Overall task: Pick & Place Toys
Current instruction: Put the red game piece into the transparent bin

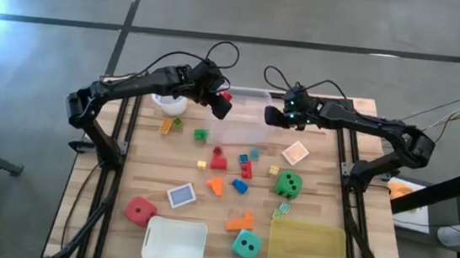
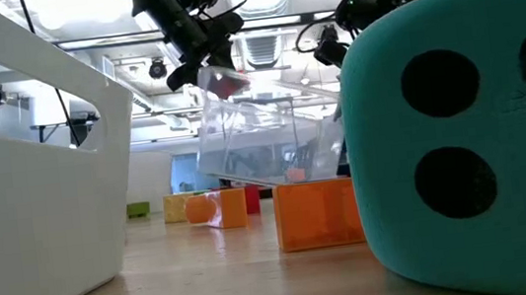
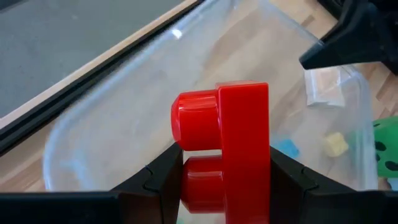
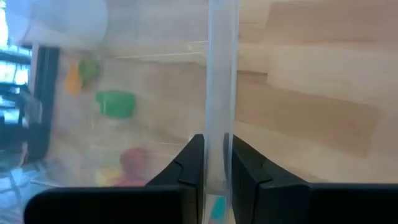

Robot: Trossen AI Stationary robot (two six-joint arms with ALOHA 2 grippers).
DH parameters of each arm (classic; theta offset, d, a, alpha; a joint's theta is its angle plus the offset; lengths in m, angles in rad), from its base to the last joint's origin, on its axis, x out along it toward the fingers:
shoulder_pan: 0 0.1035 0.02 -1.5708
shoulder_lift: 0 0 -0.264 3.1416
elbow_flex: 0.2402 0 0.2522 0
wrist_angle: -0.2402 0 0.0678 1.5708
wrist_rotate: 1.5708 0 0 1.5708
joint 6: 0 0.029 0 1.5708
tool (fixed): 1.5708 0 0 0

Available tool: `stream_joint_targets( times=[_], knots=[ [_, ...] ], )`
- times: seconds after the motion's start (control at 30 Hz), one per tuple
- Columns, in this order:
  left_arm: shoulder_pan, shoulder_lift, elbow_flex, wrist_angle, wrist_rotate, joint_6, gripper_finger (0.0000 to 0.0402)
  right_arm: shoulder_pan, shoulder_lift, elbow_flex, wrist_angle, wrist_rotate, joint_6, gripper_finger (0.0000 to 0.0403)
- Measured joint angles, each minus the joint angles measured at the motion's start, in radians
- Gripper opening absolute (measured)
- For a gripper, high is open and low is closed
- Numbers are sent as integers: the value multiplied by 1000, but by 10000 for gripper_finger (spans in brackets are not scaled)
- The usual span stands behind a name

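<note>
The left gripper [image 3: 224, 174] pinches a red block [image 3: 224, 146] between its fingers, holding it over the clear tub [image 1: 244, 118] at about twelve o'clock on the table [image 1: 317, 192]. From above, the block [image 1: 224, 97] is only a small red patch at the fingertips (its studs show only in the left wrist view). The right gripper [image 4: 214, 168] clamps narrowly on the tub's wall [image 4: 222, 81], at the tub's three o'clock side; blocks seen through the plastic there are blurred. The other toys lie scattered toward six o'clock: a green die [image 1: 288, 184], a red die [image 1: 139, 212], and a teal die [image 1: 245, 245], which is cut off in the low view.
</note>
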Motion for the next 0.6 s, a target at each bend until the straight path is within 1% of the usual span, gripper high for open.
stream_joint_targets(
  times=[0.13, 0.3, 0.43, 0.6],
  knots=[
    [1, 0, 0, -2, 0, 0, 163, 0, 2, 0, 5, 8, -1, 36],
    [1, 0, 0, -2, 0, -1, 163, 1, 2, 0, 14, 29, 17, 49],
    [1, 0, 0, -2, 0, -3, 163, -1, 2, 0, 27, 81, 14, 35],
    [1, 0, 0, -1, 0, -3, 163, -17, 15, 45, 18, 90, -18, 35]
  ],
)
